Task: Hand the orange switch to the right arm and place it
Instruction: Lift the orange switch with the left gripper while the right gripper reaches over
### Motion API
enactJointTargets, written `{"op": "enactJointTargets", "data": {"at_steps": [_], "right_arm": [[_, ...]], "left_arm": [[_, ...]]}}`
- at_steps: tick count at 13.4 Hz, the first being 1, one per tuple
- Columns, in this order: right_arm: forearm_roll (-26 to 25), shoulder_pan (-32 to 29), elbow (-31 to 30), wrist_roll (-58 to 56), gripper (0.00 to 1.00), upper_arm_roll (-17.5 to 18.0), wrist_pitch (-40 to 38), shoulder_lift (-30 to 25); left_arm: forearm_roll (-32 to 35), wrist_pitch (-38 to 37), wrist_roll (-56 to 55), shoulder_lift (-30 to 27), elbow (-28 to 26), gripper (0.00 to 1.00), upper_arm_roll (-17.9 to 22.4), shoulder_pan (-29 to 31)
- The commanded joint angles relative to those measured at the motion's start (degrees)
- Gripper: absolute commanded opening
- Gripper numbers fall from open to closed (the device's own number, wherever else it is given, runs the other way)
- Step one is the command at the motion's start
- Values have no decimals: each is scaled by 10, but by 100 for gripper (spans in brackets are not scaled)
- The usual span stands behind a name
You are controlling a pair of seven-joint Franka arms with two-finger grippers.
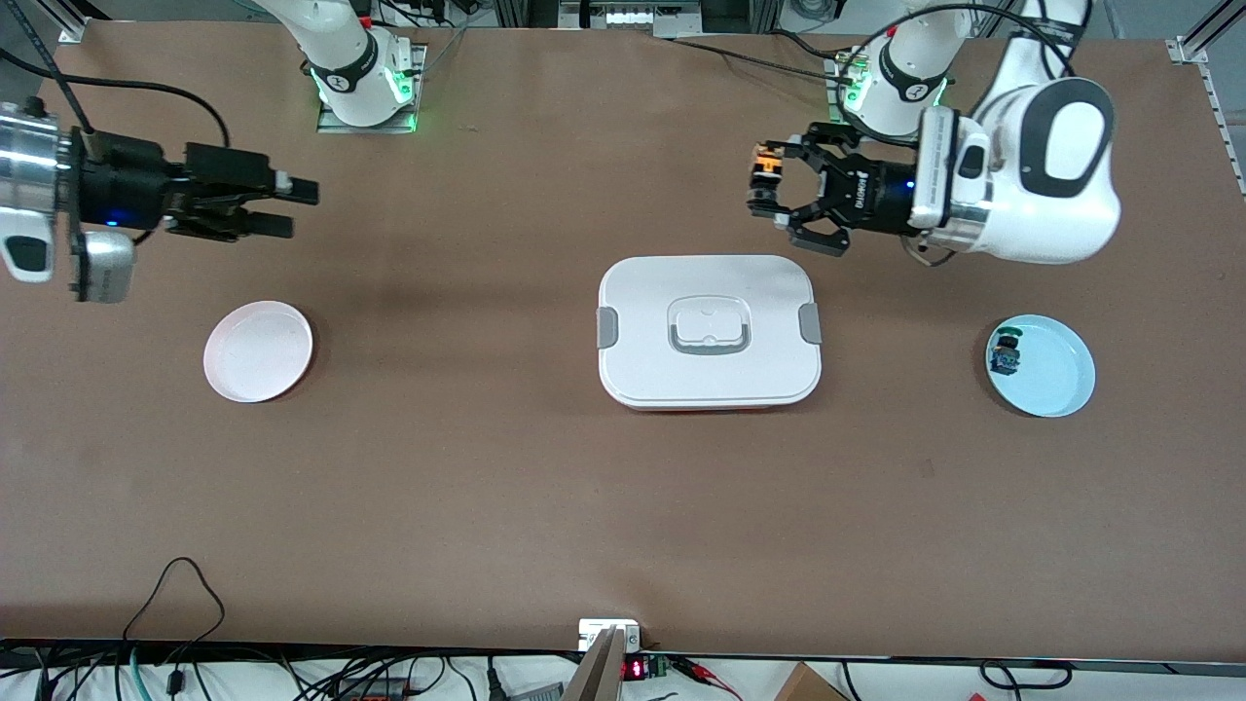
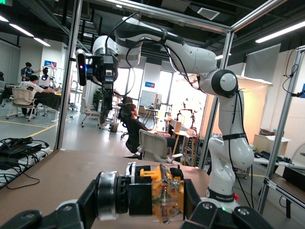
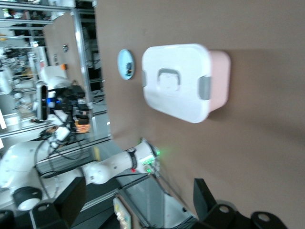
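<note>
My left gripper (image 1: 769,185) is shut on the orange switch (image 1: 766,173) and holds it in the air over the table, above the strip between the white box and the arm bases. In the left wrist view the switch (image 2: 155,193) lies sideways between the fingers (image 2: 143,196), with the silver ring and black body at one end and the tan-orange rear at the other. My right gripper (image 1: 292,207) is open and empty, in the air over the right arm's end of the table and pointing toward the left gripper. Its black fingers (image 3: 205,195) stand wide apart.
A white lidded box (image 1: 709,331) sits mid-table. A pale pink plate (image 1: 258,350) lies toward the right arm's end. A light blue plate (image 1: 1056,380) lies toward the left arm's end, with a blue-bodied switch (image 1: 1006,355) in it.
</note>
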Motion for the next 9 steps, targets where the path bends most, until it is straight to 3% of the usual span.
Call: {"op": "enactJointTargets", "data": {"at_steps": [1, 4, 6, 9], "right_arm": [[68, 16, 2, 2, 100, -3, 2, 23], [149, 51, -15, 3, 100, -3, 69, 36], [168, 82, -36, 6, 100, -3, 126, 37], [273, 113, -90, 5, 100, -3, 143, 35]], "left_arm": [[-94, 76, -11, -77, -31, 0, -58, 7], [-102, 85, -35, -86, -26, 0, -62, 8], [-102, 85, -59, -118, -28, 0, -58, 9], [-97, 86, -60, -150, -32, 0, -57, 10]]}}
